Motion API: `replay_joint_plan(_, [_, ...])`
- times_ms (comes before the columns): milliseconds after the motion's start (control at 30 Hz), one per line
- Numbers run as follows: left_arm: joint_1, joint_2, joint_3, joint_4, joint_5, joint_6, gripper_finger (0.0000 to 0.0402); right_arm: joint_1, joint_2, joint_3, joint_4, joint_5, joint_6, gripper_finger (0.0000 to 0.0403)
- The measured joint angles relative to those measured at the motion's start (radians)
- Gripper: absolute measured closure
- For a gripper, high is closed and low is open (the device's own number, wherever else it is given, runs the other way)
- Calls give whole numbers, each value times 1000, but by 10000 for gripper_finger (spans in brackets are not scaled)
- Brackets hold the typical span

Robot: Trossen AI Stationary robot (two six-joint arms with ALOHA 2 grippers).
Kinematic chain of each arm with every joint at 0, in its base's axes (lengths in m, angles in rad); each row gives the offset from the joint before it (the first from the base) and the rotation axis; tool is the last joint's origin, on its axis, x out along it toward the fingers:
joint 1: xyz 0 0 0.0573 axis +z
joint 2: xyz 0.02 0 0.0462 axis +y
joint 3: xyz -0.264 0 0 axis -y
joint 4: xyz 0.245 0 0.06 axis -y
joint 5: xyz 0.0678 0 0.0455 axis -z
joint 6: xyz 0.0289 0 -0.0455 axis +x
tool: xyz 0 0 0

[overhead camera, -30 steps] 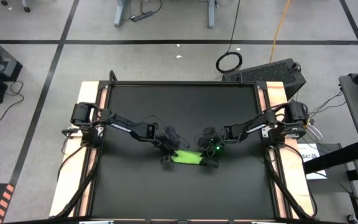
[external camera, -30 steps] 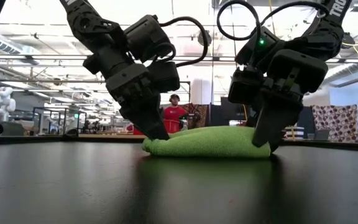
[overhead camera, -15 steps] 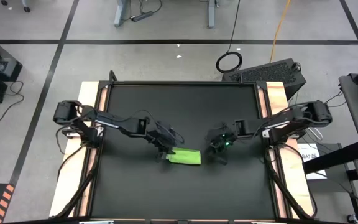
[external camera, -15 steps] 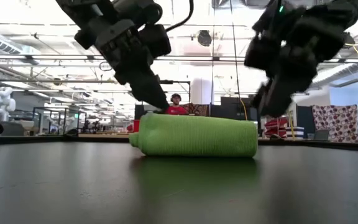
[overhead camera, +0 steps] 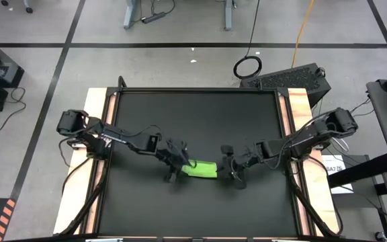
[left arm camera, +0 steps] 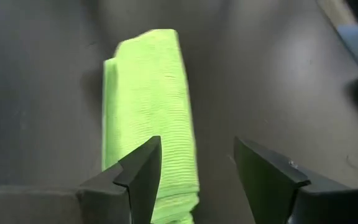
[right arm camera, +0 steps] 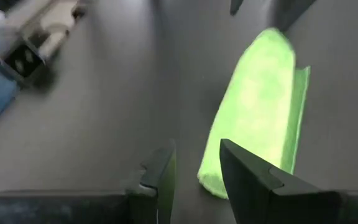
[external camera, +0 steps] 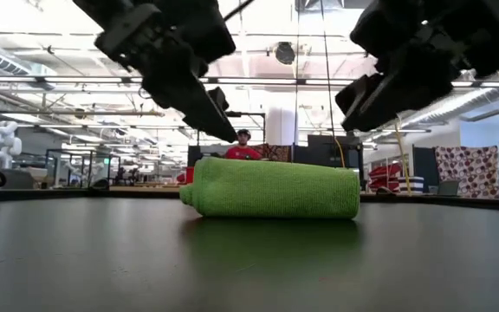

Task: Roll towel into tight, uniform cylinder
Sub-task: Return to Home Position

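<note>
One cylinder [external camera: 275,186], one left gripper [left arm camera: 197,143], one right gripper [right arm camera: 196,145], both apparently clear.

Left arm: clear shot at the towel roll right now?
Probably yes. The left gripper is open, poised just above one end of the towel; nothing lies between them, and the right gripper hangs clear of the other end.

Bright ceiling lights [external camera: 50,22] glare overhead; the black worktop [external camera: 249,260] shows a dim sheen beneath the lime-green rolled towel [external camera: 275,188].
</note>
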Motion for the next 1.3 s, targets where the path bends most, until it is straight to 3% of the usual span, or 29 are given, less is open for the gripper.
replay_joint_plan(167, [-101, 0, 0, 6, -126, 85, 196, 58, 32, 0, 26, 71, -38, 287])
replay_joint_plan(333, [-211, -23, 3, 25, -361, 130, 196, 88, 18, 0, 36, 105, -47, 287])
replay_joint_plan(467, [-277, -71, 3, 74, -482, 176, 196, 94, -41, 0, 10, 102, -76, 287])
replay_joint_plan(733, [-307, -273, -14, 74, -572, 215, 196, 94, -303, 2, -134, 134, -134, 287])
replay_joint_plan(1033, [-322, -507, -140, 22, -693, 162, 196, 127, -619, 1, -334, 218, -130, 287])
replay_joint_plan(1300, [-354, -648, -274, 67, -750, 127, 196, 184, -784, 1, -421, 293, -122, 287])
